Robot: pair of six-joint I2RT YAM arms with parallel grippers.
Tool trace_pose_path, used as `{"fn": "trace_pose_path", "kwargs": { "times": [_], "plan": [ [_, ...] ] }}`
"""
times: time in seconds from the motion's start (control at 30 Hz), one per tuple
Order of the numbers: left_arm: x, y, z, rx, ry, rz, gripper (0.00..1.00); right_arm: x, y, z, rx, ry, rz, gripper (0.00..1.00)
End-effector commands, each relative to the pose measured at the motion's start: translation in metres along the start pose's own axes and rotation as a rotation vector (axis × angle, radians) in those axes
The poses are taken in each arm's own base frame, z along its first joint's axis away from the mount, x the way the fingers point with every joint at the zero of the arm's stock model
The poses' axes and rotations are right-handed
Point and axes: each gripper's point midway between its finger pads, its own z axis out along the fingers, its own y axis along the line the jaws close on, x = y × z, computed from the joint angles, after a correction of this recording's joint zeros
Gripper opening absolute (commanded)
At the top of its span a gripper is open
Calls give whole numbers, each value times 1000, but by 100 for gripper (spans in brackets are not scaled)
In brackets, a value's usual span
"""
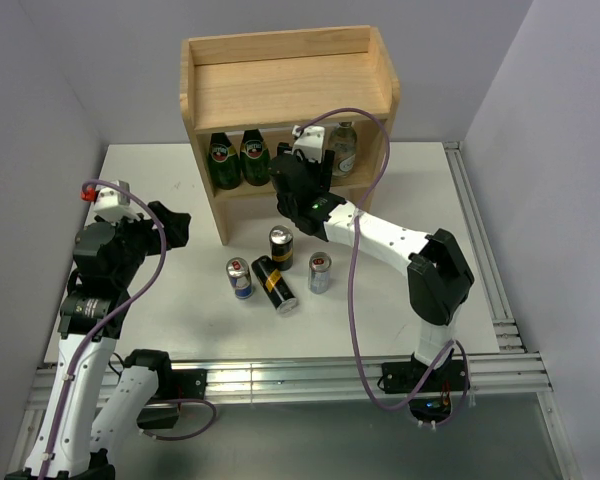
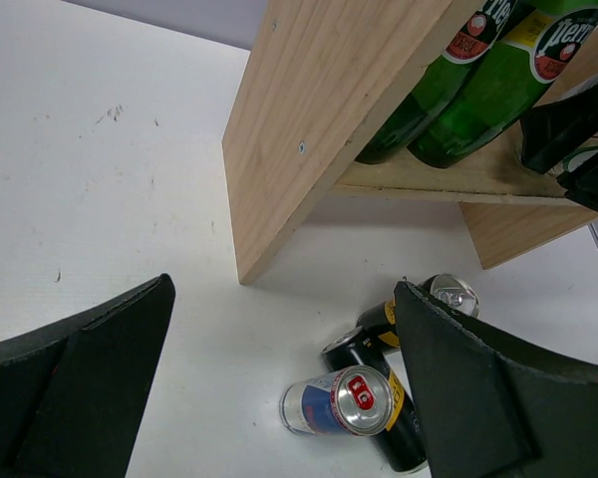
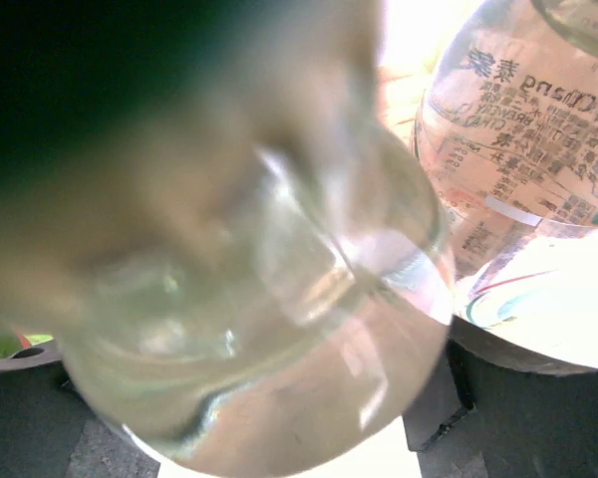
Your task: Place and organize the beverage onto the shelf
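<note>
A light wooden shelf (image 1: 208, 200) stands at the middle of the counter's far edge, its top board bare inside a raised rim. On its lower tier, two green glass bottles (image 1: 238, 158) stand side by side at the left end. A clear glass bottle with a printed label (image 1: 345, 148) stands at the right end. The right arm reaches from the near right corner across the counter, and the right gripper (image 1: 298, 165) is pushed into the lower tier between the green bottles and the labelled bottle. Its wrist camera shows a second clear bottle (image 3: 279, 299), blurred and filling most of the view, just beside the labelled bottle (image 3: 538, 129). Whether the claw is clenched on this bottle or has released it cannot be told. Four slim cans sit near the centre of the counter, in front of the shelf. A black-and-gold can (image 1: 281, 247) stands upright closest to the shelf. Another black-and-gold can (image 1: 275, 284) lies on its side with one end toward the near edge. A blue-and-silver can (image 1: 239, 278) stands just left of it, and another blue-and-silver can (image 1: 320, 272) stands to its right. The left gripper (image 1: 170, 228) hangs above the left side of the counter, its claw released with fingers spread wide and nothing between them. Its camera looks toward the shelf's side panel (image 2: 309, 110) and the cans.
</note>
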Motion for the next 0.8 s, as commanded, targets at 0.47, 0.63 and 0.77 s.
{"fn": "trace_pose_path", "kwargs": {
  "times": [0.47,0.63,0.77],
  "plan": [
    [-9,-4,0,28,-35,23,99,-19,-15,0,53,-31,98,84],
    [-10,-3,0,26,-39,22,99,-17,-16,-5,48,-26,88,84],
    [-11,-2,0,22,-40,21,99,-17,-17,-12,37,-20,89,84]
  ]
}}
